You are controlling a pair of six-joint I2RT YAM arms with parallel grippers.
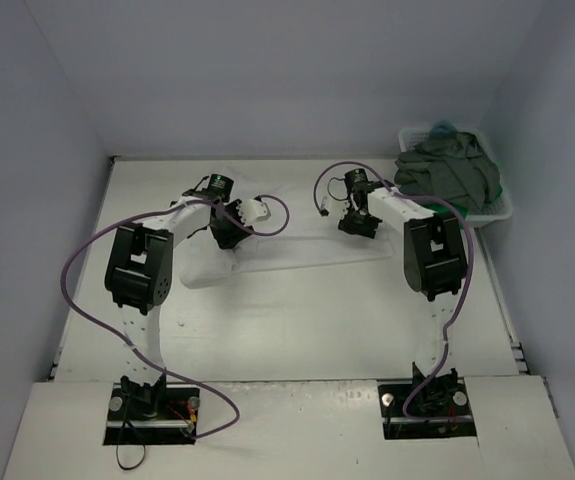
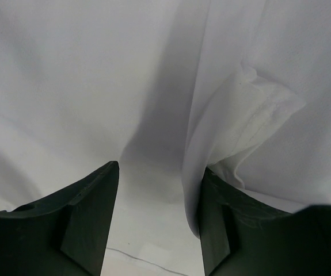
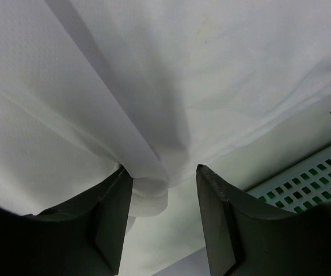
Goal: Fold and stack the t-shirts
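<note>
A white t-shirt (image 1: 297, 250) lies spread across the middle of the table, reaching from one arm to the other. My left gripper (image 1: 229, 232) is down at its left end. In the left wrist view the left gripper (image 2: 160, 167) is open, and a fold of the white t-shirt (image 2: 234, 132) hangs against the right finger. My right gripper (image 1: 357, 222) is at the shirt's right end. The right wrist view shows the right gripper (image 3: 162, 168) open, with a rolled edge of the white t-shirt (image 3: 153, 190) resting against the left finger. Neither gripper pinches the cloth.
A white lattice basket (image 1: 502, 212) stands at the back right, close to the right arm. It holds a dark grey t-shirt (image 1: 447, 172), with green cloth (image 1: 495, 185) and a bit of teal cloth (image 1: 442, 127) showing. The basket wall (image 3: 303, 178) lies just right of the right gripper.
</note>
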